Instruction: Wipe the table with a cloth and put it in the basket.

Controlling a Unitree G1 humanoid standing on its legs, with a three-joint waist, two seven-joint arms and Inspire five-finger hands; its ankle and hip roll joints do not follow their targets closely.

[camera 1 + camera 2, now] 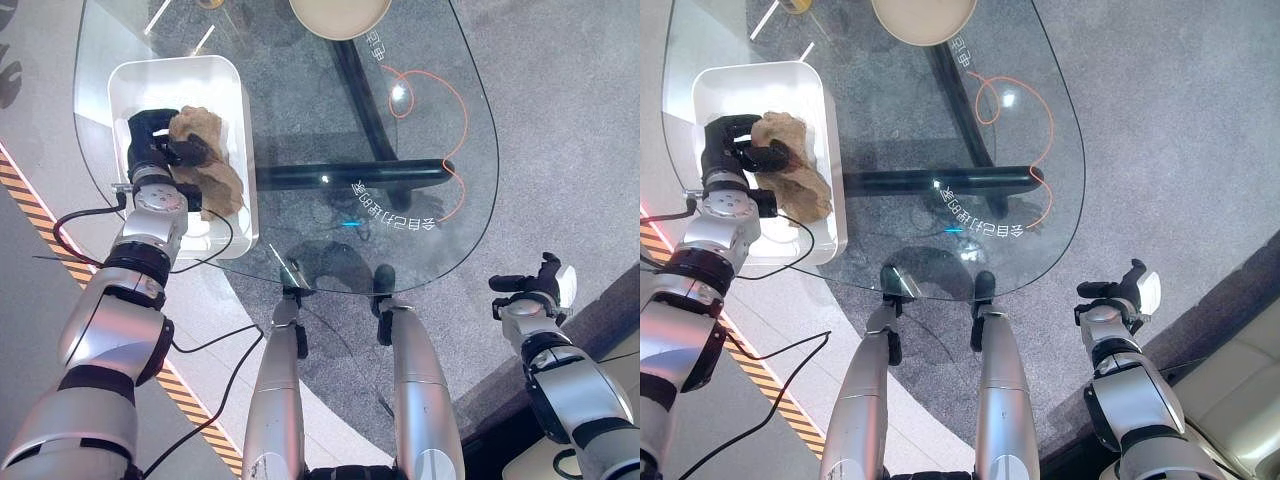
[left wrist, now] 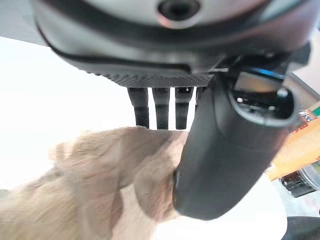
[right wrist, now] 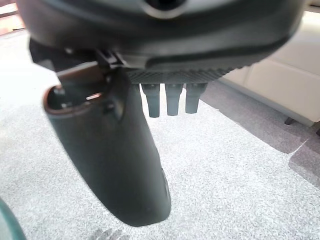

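A crumpled brown cloth (image 1: 215,170) lies inside the white basket (image 1: 240,100), which stands at the left end of the glass table (image 1: 300,90). My left hand (image 1: 150,135) is over the basket's left half, right beside the cloth. In the left wrist view its fingers (image 2: 162,105) are still partly curled and its thumb (image 2: 225,150) stands out over the cloth (image 2: 85,185), so the hand is only partly open. My right hand (image 1: 535,285) hangs open off the table's near right edge, above the grey carpet, holding nothing.
A beige round dish (image 1: 340,15) sits at the table's far edge. An orange line (image 1: 450,110) loops across the glass top on the right. The table's dark base (image 1: 350,175) shows through the glass. A pale sofa (image 1: 1240,380) stands at the lower right.
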